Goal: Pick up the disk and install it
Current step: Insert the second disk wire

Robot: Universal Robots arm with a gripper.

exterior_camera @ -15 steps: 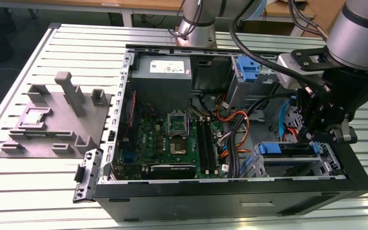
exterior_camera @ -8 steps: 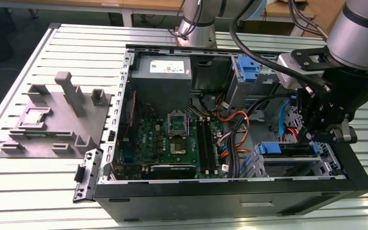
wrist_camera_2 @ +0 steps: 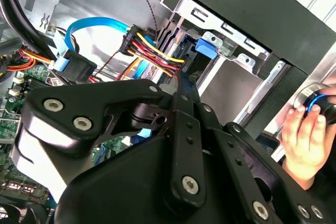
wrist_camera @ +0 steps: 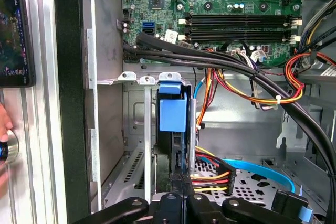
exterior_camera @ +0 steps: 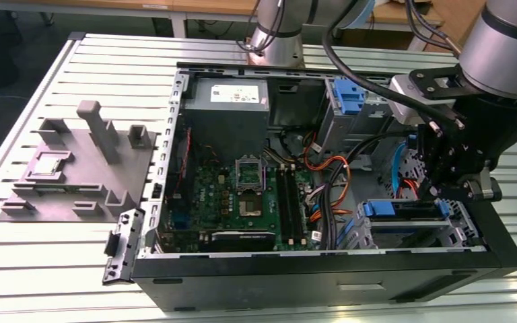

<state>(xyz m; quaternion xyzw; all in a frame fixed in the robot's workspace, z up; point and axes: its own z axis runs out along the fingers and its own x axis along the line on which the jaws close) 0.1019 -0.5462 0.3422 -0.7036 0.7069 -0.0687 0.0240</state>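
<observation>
Black computer case (exterior_camera: 330,279), side panel off, lies on a slatted metal table (exterior_camera: 52,269). Green motherboard (exterior_camera: 240,195) occupies its middle; grey power supply (exterior_camera: 227,101) sits at the far end.

Gripper (exterior_camera: 452,192): black, lowered inside the case at the exterior view's right, just above the drive cage (exterior_camera: 411,225). Its fingers are closed.

Disk (wrist_camera: 173,129): stands on edge in the drive cage slot, its blue carrier tab (wrist_camera: 172,115) facing out, directly in line with the gripper in the first wrist view. Red, yellow and black power wires (wrist_camera: 210,179) run beside it, with a blue data cable (wrist_camera: 262,171) nearby.

Grey plastic stand (exterior_camera: 79,168): upright posts, on the table at the exterior view's left, right beside the case.

A person's hand (wrist_camera_2: 304,140) rests on a round knob (wrist_camera_2: 320,103) outside the case wall.
</observation>
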